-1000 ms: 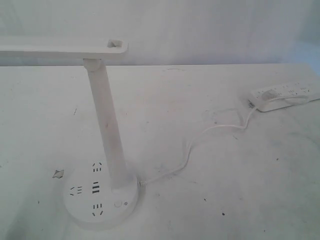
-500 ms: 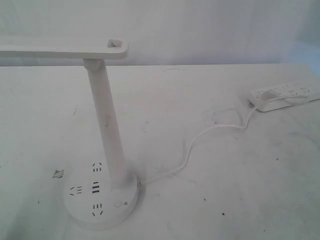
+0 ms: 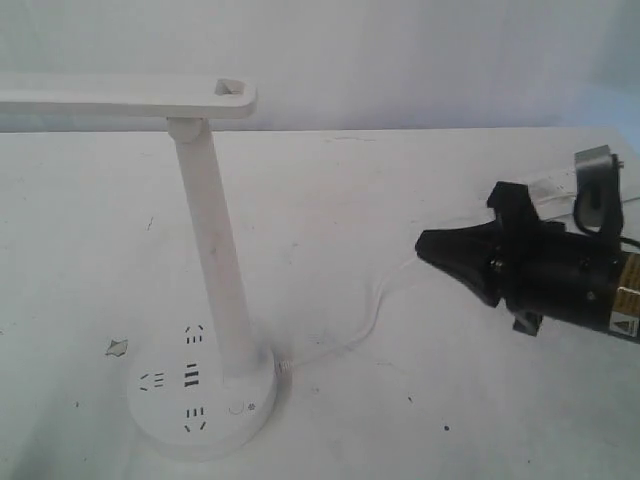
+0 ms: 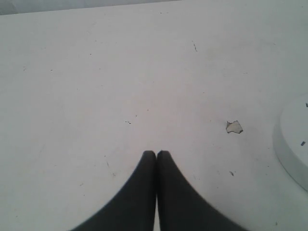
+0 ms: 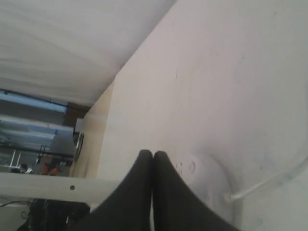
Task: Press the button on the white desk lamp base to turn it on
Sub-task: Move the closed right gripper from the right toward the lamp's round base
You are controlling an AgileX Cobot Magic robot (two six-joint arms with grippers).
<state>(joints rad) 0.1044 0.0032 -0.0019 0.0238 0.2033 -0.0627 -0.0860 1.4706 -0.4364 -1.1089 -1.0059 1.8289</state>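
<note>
One post (image 3: 215, 260) rises near-upright off lamp base (image 3: 215, 440)

Right pincer (image 3: 421, 243) newly entered from the right edge, tips together, pointing left, over the white cable (image 3: 372, 312)

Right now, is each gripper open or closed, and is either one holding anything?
Left gripper: closed, holding nothing.
Right gripper: closed, holding nothing.
</note>
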